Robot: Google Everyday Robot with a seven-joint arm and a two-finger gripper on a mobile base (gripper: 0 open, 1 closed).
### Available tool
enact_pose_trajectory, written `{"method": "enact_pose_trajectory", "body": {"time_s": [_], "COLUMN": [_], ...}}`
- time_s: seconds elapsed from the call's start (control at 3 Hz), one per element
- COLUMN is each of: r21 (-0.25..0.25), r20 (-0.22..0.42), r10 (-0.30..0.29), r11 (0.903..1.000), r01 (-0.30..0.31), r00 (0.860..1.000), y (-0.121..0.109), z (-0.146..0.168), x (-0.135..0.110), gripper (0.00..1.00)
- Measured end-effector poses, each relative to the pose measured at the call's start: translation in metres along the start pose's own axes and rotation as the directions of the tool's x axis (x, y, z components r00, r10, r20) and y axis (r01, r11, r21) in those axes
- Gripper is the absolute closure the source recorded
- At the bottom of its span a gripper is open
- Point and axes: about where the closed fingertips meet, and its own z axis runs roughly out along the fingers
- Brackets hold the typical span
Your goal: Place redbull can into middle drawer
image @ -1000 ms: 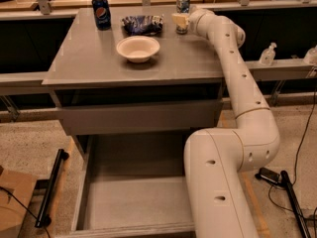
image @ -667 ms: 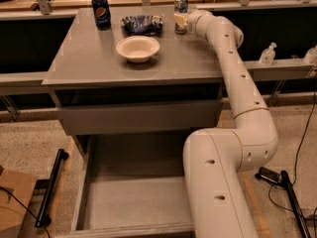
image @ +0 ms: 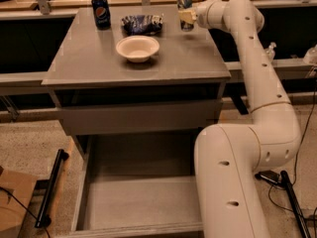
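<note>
The redbull can (image: 184, 0), slim and silver-and-blue, is at the back right of the grey table top (image: 89, 58). My gripper (image: 187, 18) reaches in from the right and is shut on the can's lower half, holding it upright. The can's base is just at or slightly above the table surface. The middle drawer (image: 143, 202) is pulled wide open below the table, and its flat grey floor is bare. My white arm (image: 257, 83) bends down in front of the drawer's right side and hides that wall.
A dark blue Pepsi can (image: 101, 11) stands at the back left. A blue chip bag (image: 142, 23) and a white bowl (image: 137, 47) lie mid-table, left of the gripper. A shallower grey drawer front (image: 138, 118) is closed above the open drawer.
The gripper and the redbull can have risen slightly at the back right of the table. Everything else stays put.
</note>
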Motion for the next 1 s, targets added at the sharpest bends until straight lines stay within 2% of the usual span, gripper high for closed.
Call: {"method": "enact_pose_trajectory", "body": {"time_s": [0.33,0.67,1.0], "r21": [-0.084,-0.193,-0.244], "r20": [-0.101,-0.25,-0.35], "r10": [-0.124,-0.211,-0.187], "r11": [0.9897,0.9673,0.9643], "r01": [0.116,0.165,0.104], "r00": [0.987,0.945,0.918], "y": [0.004,0.009,0.012], "z": [-0.053,-0.133,-0.188], "x": [-0.016,-0.022,-0.016], "gripper": [1.0,1.0,1.0]}}
